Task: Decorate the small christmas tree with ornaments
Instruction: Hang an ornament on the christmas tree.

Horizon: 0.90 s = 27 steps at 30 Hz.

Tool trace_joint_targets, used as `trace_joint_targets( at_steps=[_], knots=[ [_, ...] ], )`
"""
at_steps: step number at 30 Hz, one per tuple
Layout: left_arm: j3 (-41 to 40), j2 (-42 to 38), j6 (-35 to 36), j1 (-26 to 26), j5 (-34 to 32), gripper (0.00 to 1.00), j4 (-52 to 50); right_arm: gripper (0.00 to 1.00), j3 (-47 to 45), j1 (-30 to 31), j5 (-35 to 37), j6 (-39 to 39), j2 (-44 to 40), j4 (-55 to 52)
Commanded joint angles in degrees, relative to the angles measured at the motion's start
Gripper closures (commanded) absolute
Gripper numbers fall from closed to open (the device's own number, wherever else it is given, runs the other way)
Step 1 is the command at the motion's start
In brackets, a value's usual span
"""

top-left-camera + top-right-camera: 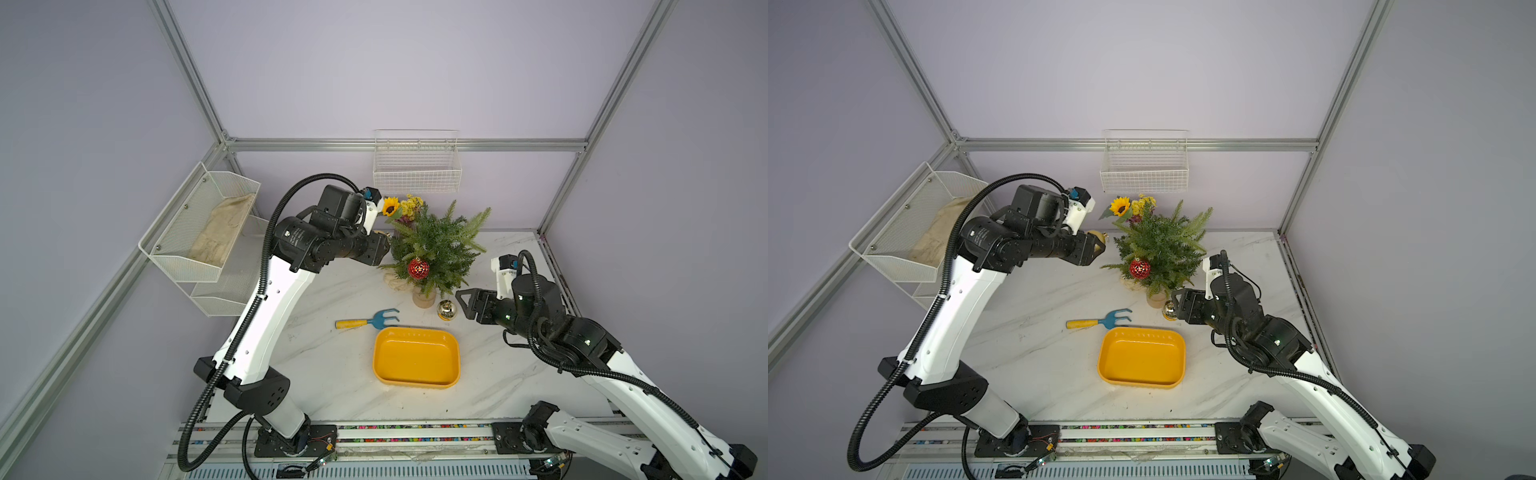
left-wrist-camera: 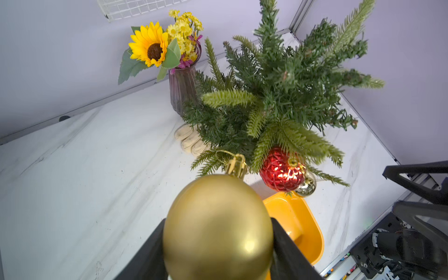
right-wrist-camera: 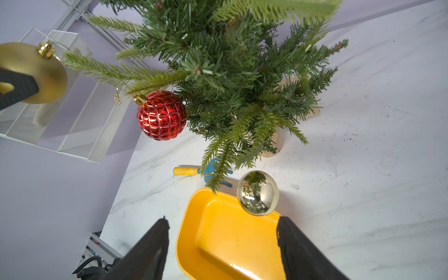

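The small christmas tree point(image 1: 436, 245) point(image 1: 1158, 249) stands on its pale stump at the back of the marble table. A red faceted ornament point(image 1: 418, 268) point(image 3: 161, 115) hangs from a branch on its near side. My left gripper point(image 2: 218, 223) point(image 1: 1096, 245) is raised beside the tree's left side and shut on a matte gold ornament point(image 2: 218, 225) point(image 3: 36, 72), cap toward the branches. A shiny gold ornament point(image 1: 447, 309) point(image 3: 257, 192) sits low beside the stump, its thread running to a low branch tip. My right gripper point(image 3: 223, 219) point(image 1: 461, 305) is open and empty just right of it.
A yellow tray point(image 1: 415, 330) lies in front of the tree, with a blue hand rake point(image 1: 368, 320) to its left. A sunflower bouquet in a vase point(image 1: 401, 208) and a pale glove point(image 2: 191, 140) are behind the tree. Wire baskets point(image 1: 417, 174) point(image 1: 199, 232) hang on the walls.
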Motion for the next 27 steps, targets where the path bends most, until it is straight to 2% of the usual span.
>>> trace_joint_targets(
  at_steps=[1,11,27],
  knots=[
    [6.77,0.38,2.23,1.77,4.54,0.51,3.27,0.27,0.70,-0.32,0.37,0.45,-0.28,-0.28],
    [7.27,0.20,1.37,4.10,8.19,0.51,10.98,0.27,0.58,-0.32,0.48,0.70,0.01,-0.24],
    [7.06,3.63,-0.10,4.39,10.88,0.53,13.17,0.27,-0.13,-0.32,0.28,1.14,-0.94,-0.29]
  ],
)
